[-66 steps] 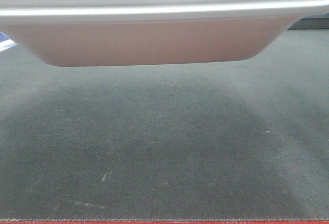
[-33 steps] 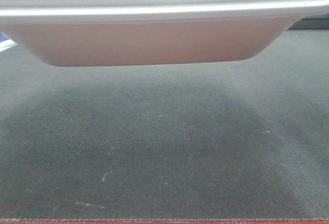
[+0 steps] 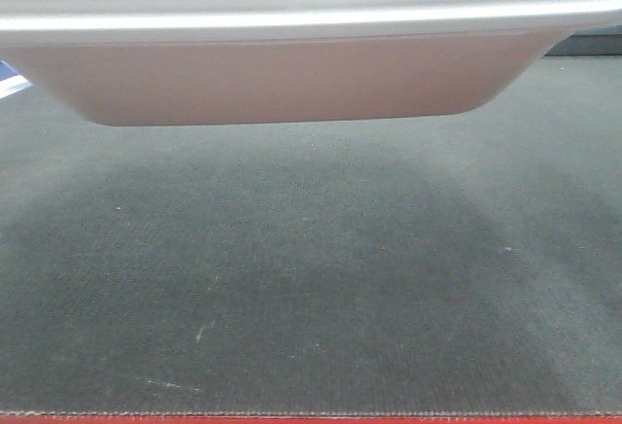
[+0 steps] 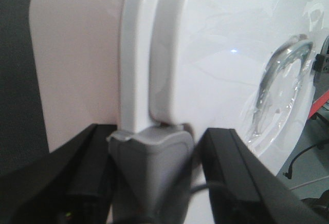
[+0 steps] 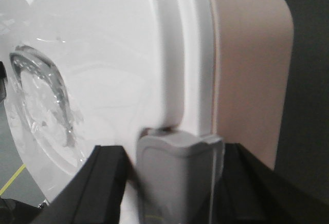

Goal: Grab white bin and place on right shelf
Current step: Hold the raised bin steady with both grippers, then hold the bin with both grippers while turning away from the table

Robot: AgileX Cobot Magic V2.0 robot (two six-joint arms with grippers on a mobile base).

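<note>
Dark woven mat [image 3: 311, 288], grey floor [image 5: 7, 147].
The mat carries a broad soft shadow and ends at a red edge [image 3: 311, 420]; the floor bears a yellow line [image 5: 13, 179].

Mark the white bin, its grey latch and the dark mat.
white bin [image 3: 292, 79]: front view, pinkish side wall.
grey latch [image 4: 149, 157]: left wrist view, latch's front face.
dark mat [image 3: 311, 298]: front view, bare patch below bin.

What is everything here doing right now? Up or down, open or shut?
white bin: looks lifted off the dark mat.
lid: on, closed.
left end effector: shut on white bin, fingers either side of a grey latch.
right end effector: shut on white bin, around the other grey latch.
</note>
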